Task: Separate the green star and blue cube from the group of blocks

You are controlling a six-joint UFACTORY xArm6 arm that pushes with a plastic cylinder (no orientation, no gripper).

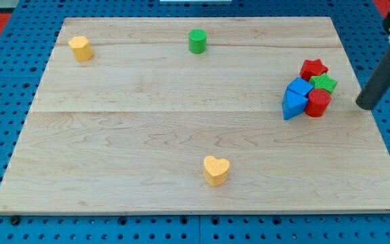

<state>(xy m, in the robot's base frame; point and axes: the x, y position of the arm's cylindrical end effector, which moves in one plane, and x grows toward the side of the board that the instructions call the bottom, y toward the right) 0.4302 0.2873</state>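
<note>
My tip [365,106] is resting on the counter [147,135] just to the view's right of the cluster, touching nothing. The green star [325,83] is sitting wedged between a red star [313,68] and red cylinder [318,103], with the blue cube [299,87] touching a blue wedge [292,105].

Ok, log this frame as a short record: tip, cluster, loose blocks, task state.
tip: my tip at the view's right, just right of the cluster, apart from it
cluster: red star, green star, blue cube, blue triangle, red cylinder
loose: yellow block, green cylinder, yellow heart
task state: green star and blue cube not yet separated
</note>
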